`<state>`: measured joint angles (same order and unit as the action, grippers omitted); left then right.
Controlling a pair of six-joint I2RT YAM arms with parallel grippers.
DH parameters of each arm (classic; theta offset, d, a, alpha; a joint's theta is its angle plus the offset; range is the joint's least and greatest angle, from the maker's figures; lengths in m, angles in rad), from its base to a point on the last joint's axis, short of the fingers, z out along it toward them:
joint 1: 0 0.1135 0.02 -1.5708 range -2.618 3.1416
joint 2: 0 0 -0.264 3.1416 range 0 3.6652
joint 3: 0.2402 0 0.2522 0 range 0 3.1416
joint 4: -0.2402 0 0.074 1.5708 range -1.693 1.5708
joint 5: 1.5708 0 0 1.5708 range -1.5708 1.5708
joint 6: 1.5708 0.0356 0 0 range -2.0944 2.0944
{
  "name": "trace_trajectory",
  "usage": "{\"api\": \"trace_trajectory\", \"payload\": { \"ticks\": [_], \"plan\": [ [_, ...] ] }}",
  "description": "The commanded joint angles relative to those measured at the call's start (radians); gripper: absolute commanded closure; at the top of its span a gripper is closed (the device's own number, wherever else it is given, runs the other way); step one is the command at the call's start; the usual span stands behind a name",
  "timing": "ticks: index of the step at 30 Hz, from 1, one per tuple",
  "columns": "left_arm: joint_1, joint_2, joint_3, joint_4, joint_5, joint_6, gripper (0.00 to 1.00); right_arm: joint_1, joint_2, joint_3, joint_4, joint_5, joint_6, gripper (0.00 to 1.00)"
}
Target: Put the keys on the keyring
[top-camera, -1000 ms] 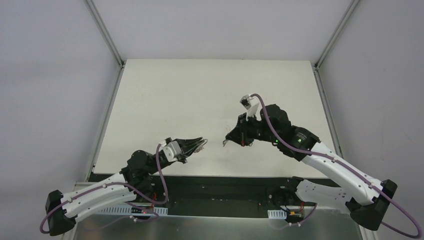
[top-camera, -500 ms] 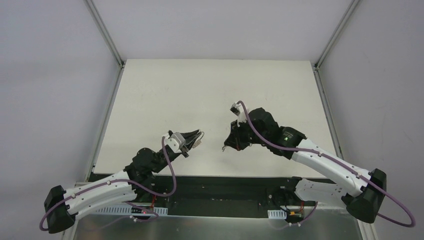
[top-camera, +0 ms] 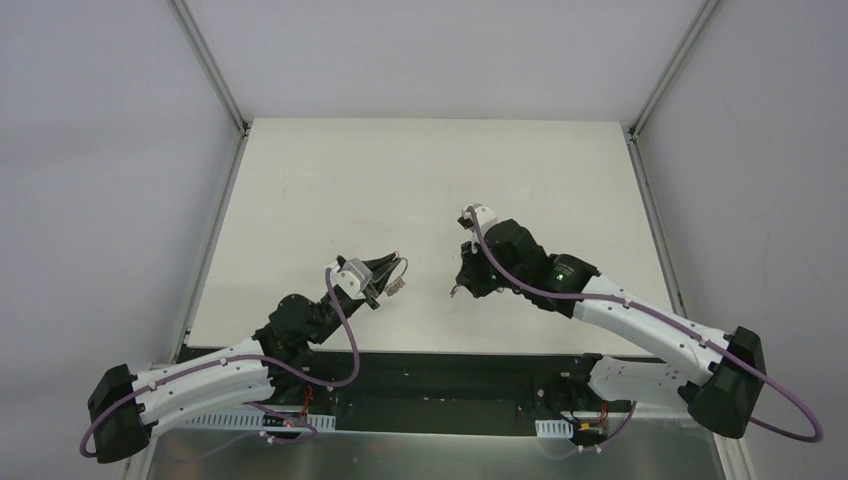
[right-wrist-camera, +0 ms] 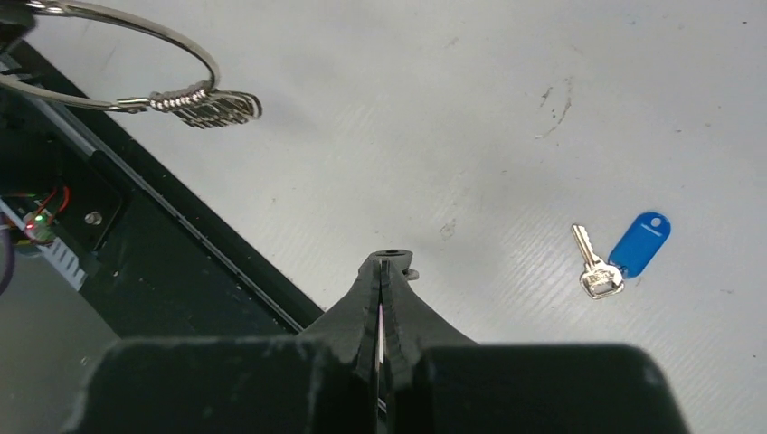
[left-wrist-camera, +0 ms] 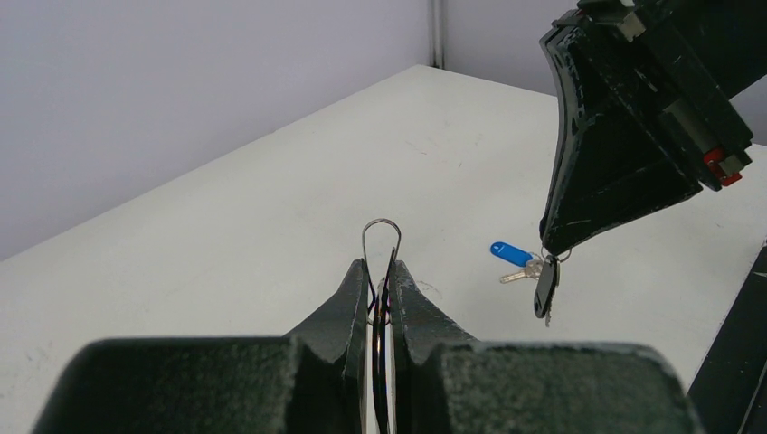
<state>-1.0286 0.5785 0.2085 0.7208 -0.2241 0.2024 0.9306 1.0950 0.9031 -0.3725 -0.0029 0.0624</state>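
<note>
My left gripper (left-wrist-camera: 381,267) is shut on the keyring (left-wrist-camera: 381,237), whose thin silver wire loop sticks out past the fingertips. The right wrist view shows the same keyring (right-wrist-camera: 136,54) at top left, with its small coiled metal piece (right-wrist-camera: 203,101). My right gripper (right-wrist-camera: 387,262) is shut on the black-headed key (left-wrist-camera: 544,287), which hangs below its tip, well above the table. The blue-headed key (right-wrist-camera: 639,244) lies flat on the table, its metal blade (right-wrist-camera: 592,267) beside it. From above, the left gripper (top-camera: 390,268) and right gripper (top-camera: 458,288) face each other, a short gap apart.
The white table (top-camera: 420,180) ends in a black front strip (right-wrist-camera: 181,235) close under both grippers. Metal frame posts (top-camera: 210,65) and grey walls stand around the table's sides and back.
The right arm has lowered its gripper and turned it a little. The left gripper has moved a little away from the near edge with the keyring.
</note>
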Motion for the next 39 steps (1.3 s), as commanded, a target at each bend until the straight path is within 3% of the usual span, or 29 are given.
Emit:
{"api": "trace_trajectory", "payload": {
  "ticks": [1,9,15,21,24,26,29,33,39],
  "plan": [
    [-0.005,0.001,0.006,0.08,-0.032,0.018,1.0,0.019,0.038,0.028,-0.022,0.155,-0.025,1.0],
    [-0.005,0.003,0.005,0.075,-0.029,0.012,1.0,0.056,0.17,0.028,-0.016,0.268,0.033,1.0],
    [-0.005,-0.004,0.015,0.055,0.02,-0.009,1.0,0.056,0.201,0.048,0.012,0.264,0.065,0.63],
    [-0.005,-0.021,0.05,-0.031,0.119,-0.038,1.0,0.05,0.077,0.111,0.027,0.245,0.06,0.5],
    [-0.005,-0.024,0.077,-0.079,0.173,-0.063,1.0,0.021,0.038,0.143,0.035,0.162,0.125,0.5],
    [-0.005,-0.026,0.095,-0.103,0.201,-0.085,1.0,-0.005,0.011,0.155,0.036,0.098,0.175,0.58],
    [-0.005,-0.034,0.144,-0.189,0.211,-0.144,1.0,-0.067,-0.016,0.177,0.027,-0.133,0.233,0.62],
    [-0.005,-0.035,0.21,-0.29,0.216,-0.197,1.0,-0.087,0.003,0.248,0.015,-0.382,0.304,0.57],
    [-0.005,-0.023,0.259,-0.348,0.218,-0.255,1.0,-0.087,0.039,0.299,0.084,-0.506,0.487,0.57]
  ]
}}
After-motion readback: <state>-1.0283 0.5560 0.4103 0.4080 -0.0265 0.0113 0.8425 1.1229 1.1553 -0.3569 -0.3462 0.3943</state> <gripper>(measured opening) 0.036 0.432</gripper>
